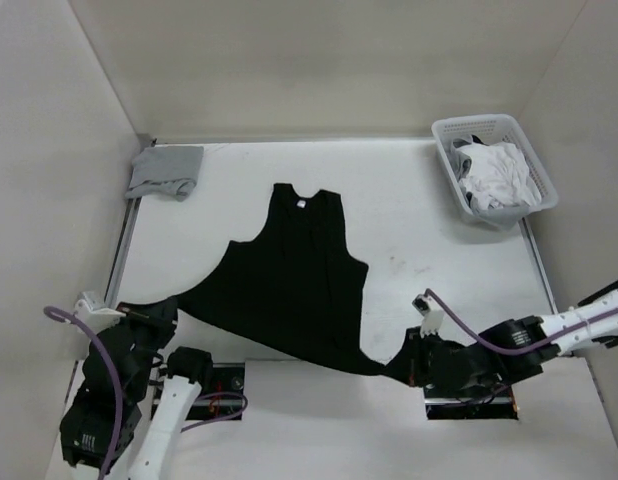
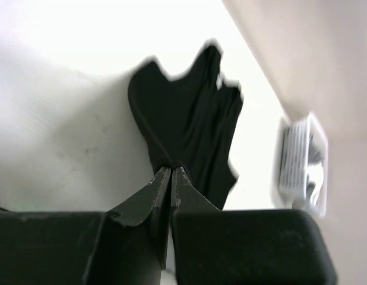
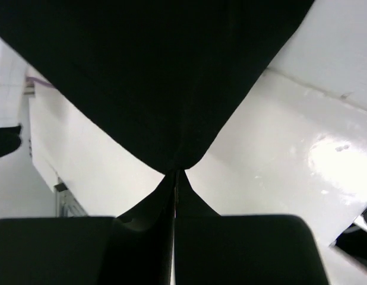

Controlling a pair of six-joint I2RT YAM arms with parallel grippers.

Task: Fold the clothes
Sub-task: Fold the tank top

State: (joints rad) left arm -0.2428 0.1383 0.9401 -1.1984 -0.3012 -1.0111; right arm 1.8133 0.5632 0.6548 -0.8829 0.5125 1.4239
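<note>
white table (image 1: 439, 250) | pale walls (image 1: 319, 60) | left claw (image 2: 171, 170), right claw (image 3: 175, 172) each pinch black garment (image 1: 289, 285)

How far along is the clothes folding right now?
Done: possibly the grey garment, lying compact at the far left corner. In hand: the black tank top lies spread out, unfolded; the left pincer and right pincer are each shut on a hem corner. Left: every fold of it, and perhaps the white clothes in the basket.
</note>
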